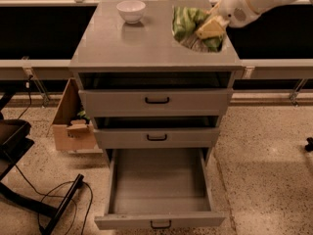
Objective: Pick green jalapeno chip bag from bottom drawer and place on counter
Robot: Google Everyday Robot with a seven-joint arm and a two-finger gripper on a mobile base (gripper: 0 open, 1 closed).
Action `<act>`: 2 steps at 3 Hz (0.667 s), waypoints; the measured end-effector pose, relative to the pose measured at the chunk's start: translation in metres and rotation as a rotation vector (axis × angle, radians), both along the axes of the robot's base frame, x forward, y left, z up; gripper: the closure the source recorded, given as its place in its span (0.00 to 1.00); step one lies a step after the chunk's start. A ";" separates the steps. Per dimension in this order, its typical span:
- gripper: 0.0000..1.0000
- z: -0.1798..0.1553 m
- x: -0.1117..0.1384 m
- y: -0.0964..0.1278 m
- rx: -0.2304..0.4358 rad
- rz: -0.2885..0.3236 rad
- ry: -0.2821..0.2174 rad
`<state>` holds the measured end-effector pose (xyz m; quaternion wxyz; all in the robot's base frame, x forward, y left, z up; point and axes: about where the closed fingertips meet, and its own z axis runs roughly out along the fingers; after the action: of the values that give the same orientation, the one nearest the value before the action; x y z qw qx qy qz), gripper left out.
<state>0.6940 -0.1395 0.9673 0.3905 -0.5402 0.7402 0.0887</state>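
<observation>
The green jalapeno chip bag is held over the right back part of the counter. My gripper is shut on the bag's right side, with the white arm reaching in from the upper right. The bottom drawer is pulled out and shows a bare grey inside; its black handle is at the front bottom.
A white bowl stands at the counter's back left. The two upper drawers are slightly open. A cardboard box sits on the floor left of the cabinet, with a black chair base and cables further left.
</observation>
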 end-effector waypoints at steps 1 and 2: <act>1.00 0.028 0.056 0.008 0.050 -0.037 -0.122; 1.00 0.006 0.117 0.030 0.087 -0.041 -0.154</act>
<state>0.8105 -0.1093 0.9734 0.4713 -0.5125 0.7143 0.0708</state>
